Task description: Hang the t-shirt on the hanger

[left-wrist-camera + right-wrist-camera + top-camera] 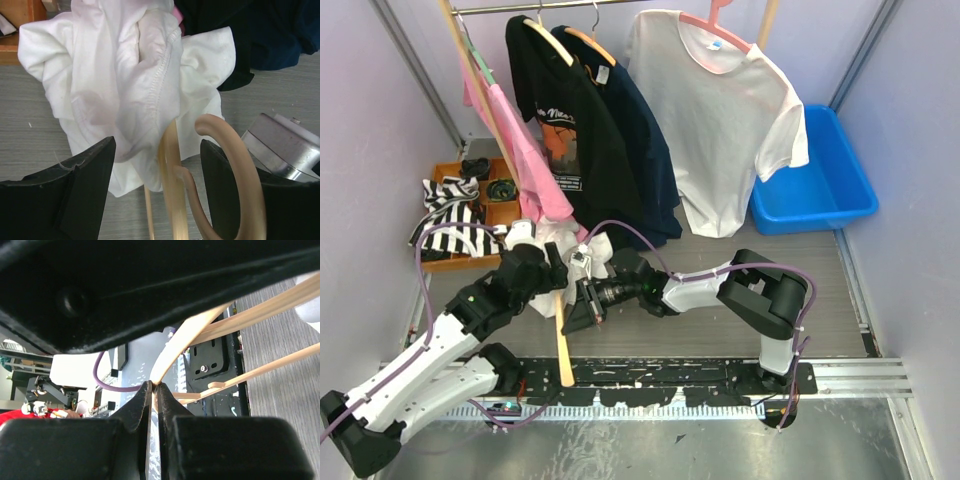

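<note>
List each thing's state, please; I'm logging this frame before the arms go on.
t-shirt, bunched over one end of the hanger.
hanger, gripped, one end inside the t-shirt.
left gripper, open, fingers either side of the t-shirt and hanger.
right gripper, shut on the hanger.
hanging white t-shirt, hung on a pink hanger.
blue bin, upright.

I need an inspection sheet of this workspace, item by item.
Surface: grey wood-grain tabletop.
Job's things: plain white cotton t-shirt bunched over one end of light wooden clothes hanger.
Clutter: blue plastic bin; brown wooden tray holding striped cloth.
Grippers: left claw open around t-shirt and hanger; right claw shut on hanger.
Cables: purple cables looping by both claws.
Surroundings: metal clothes rail with hung shirts; lilac walls.
</note>
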{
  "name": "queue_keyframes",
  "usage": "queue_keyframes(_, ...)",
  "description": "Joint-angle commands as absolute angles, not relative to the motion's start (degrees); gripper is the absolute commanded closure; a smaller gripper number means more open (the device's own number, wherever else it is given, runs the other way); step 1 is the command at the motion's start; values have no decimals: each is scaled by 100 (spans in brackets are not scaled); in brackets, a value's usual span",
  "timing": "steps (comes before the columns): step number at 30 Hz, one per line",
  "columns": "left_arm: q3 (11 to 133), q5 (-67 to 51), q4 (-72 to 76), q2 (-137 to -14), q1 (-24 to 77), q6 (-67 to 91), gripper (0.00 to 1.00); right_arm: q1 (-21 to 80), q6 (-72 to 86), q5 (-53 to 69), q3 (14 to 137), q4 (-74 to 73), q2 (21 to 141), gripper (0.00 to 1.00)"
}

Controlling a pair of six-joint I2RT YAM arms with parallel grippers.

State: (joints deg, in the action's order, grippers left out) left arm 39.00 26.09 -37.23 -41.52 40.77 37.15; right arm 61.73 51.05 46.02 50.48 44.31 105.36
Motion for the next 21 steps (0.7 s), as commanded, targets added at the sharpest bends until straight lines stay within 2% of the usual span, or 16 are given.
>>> queue_keyframes(1, 3583, 2877, -3058, -4183, 4086, 3613, 26, 6227, 4900, 4817, 5308, 4553, 10143, 99)
queue_keyframes(3, 3507, 2946, -3020, -4183, 4081, 3631, 31, 6223, 4887, 4828, 5317, 4529, 10142, 99)
queue_keyframes(11, 3499, 3059, -3066, -4470, 4087, 3744, 70, 6223, 4869, 4862, 5367, 4474, 10145, 99)
queue_keyframes(15, 3687, 3104, -3209, -4526, 4087, 3732, 99, 6223, 4851, 4856, 5349, 4440, 10111, 99)
queue_keyframes(21, 4040, 3199, -3617, -4383, 4080, 3610, 100, 6223, 4845, 4807, 5279, 4317, 10009, 98)
